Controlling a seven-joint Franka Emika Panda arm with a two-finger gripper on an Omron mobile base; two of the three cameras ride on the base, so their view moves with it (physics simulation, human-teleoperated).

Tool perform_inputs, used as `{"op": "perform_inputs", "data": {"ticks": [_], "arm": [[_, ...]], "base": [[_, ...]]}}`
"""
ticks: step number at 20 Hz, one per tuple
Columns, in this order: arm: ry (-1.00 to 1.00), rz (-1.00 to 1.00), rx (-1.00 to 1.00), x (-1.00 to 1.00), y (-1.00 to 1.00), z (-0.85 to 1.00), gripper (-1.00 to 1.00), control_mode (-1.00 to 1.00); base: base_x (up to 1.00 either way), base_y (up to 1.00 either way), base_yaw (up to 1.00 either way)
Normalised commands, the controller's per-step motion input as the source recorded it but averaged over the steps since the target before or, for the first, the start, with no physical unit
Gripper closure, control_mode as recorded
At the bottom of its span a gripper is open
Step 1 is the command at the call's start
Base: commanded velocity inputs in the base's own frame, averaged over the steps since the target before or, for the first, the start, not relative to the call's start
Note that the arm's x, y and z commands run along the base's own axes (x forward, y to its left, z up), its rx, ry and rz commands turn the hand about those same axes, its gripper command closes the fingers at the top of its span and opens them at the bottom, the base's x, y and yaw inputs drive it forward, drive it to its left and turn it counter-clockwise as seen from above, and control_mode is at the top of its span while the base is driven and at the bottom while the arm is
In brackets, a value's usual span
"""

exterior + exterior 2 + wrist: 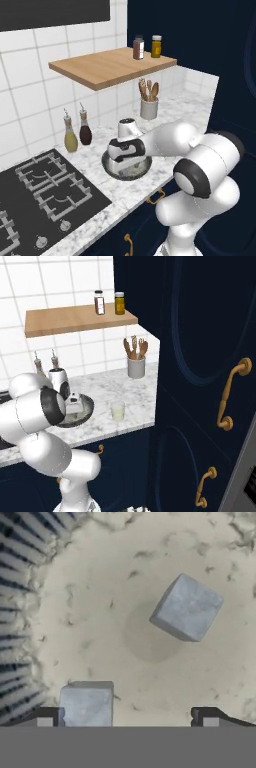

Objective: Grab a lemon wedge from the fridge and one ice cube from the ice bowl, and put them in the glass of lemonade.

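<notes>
Down inside the ice bowl — jaws wide, empty, one ice cube ahead.

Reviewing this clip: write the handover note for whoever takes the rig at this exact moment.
Gripper: open, empty, lowered into the ice bowl.
Two ice cubes in the bowl: one ahead, one by a fingertip.
Glass of lemonade stands on the counter beside the bowl; nothing visibly added.
Left: grip a cube, drop it in the glass, then fetch the lemon wedge.
</notes>
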Motion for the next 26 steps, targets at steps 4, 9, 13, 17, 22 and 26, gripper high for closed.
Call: {"op": "perform_inputs", "data": {"ticks": [4, 9, 13, 17, 22, 26], "arm": [[-0.04, 0.02, 0.00, 0.09, -0.02, -0.04, -1.00, -1.00], [-0.01, 0.01, 0.00, 0.26, -0.09, 0.00, -1.00, -1.00], [0.00, 0.00, 0.00, 0.01, -0.19, 0.00, -1.00, -1.00], [0.00, 0.01, 0.00, -0.08, 0.06, -0.08, -1.00, -1.00], [-0.04, 0.01, 0.00, -0.23, 0.02, -0.04, -1.00, -1.00], [0.00, 0.00, 0.00, -0.04, 0.00, -0.04, -1.00, -1.00]], "base": [[0.00, 0.00, 0.00], [0.00, 0.00, 0.00], [0.00, 0.00, 0.00], [0.00, 0.00, 0.00], [0.00, 0.00, 0.00], [0.00, 0.00, 0.00]]}}
